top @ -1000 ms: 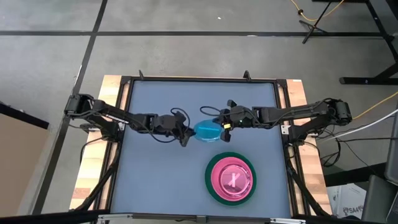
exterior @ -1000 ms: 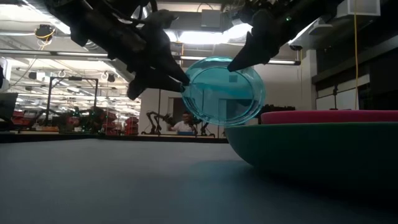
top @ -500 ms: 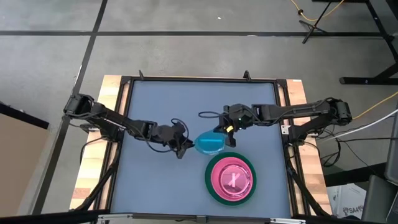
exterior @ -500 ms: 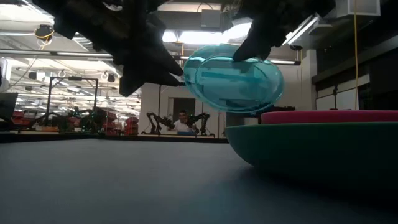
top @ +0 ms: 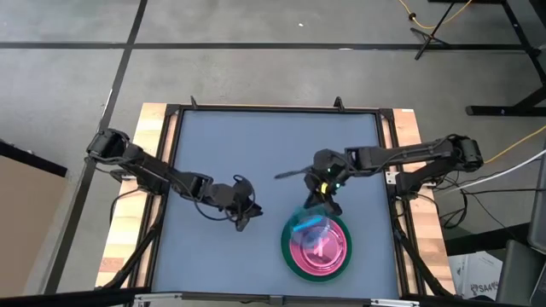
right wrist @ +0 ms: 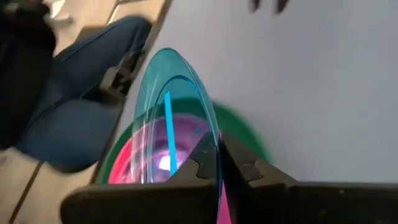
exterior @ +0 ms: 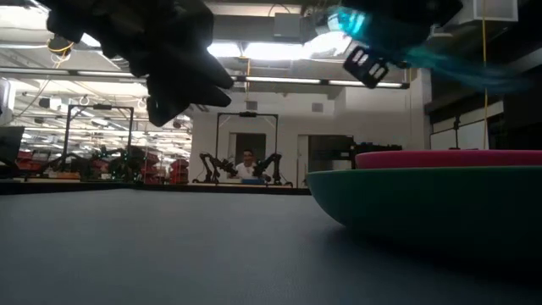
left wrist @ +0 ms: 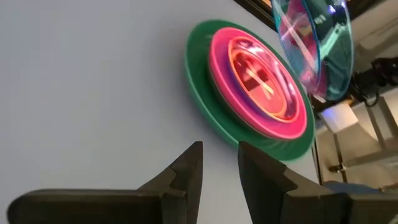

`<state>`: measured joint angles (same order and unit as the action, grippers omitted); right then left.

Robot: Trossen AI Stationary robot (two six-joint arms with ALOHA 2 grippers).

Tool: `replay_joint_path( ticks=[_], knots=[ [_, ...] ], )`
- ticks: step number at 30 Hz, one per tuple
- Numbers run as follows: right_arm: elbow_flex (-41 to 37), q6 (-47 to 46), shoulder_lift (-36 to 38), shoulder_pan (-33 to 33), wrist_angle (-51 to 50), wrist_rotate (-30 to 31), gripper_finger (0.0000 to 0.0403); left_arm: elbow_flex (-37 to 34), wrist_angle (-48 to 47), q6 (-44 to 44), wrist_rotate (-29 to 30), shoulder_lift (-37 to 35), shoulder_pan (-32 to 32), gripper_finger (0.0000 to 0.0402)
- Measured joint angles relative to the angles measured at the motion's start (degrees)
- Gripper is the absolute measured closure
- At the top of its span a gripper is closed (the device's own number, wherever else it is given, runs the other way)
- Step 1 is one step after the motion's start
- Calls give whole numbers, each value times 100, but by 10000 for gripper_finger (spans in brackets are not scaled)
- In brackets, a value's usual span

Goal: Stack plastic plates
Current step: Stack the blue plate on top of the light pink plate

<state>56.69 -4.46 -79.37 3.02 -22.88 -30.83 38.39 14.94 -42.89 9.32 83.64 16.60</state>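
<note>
Plates: the blue plate [right wrist: 177, 118] is pinched by its rim in the right gripper [right wrist: 219, 163], tilted over the stack [top: 316, 246] of pink on green. A second ago the right gripper held it mid-table; the left gripper [left wrist: 217, 165] was already open beside it and now hangs empty, fingers a little apart, beside the stack. Handover looks done, so lowering and release remain

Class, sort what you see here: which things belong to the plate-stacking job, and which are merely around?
Job:
- blue plate, held by right gripper
- pink plates
- green plate
- left gripper, open, holding nothing

Around:
- table
- person in the room behind
</note>
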Motion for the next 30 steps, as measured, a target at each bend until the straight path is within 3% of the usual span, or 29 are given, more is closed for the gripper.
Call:
replay_joint_path(
  ticks=[4,15,30],
  knots=[
    [0,-1,0,444,-355,-11,403,0,0,2,25,0,128,307],
    [0,3,0,1460,-771,789,403,0,0,2,149,0,238,308],
    [-2,3,-183,1610,-696,1088,403,0,0,4,367,0,236,308]
  ],
)
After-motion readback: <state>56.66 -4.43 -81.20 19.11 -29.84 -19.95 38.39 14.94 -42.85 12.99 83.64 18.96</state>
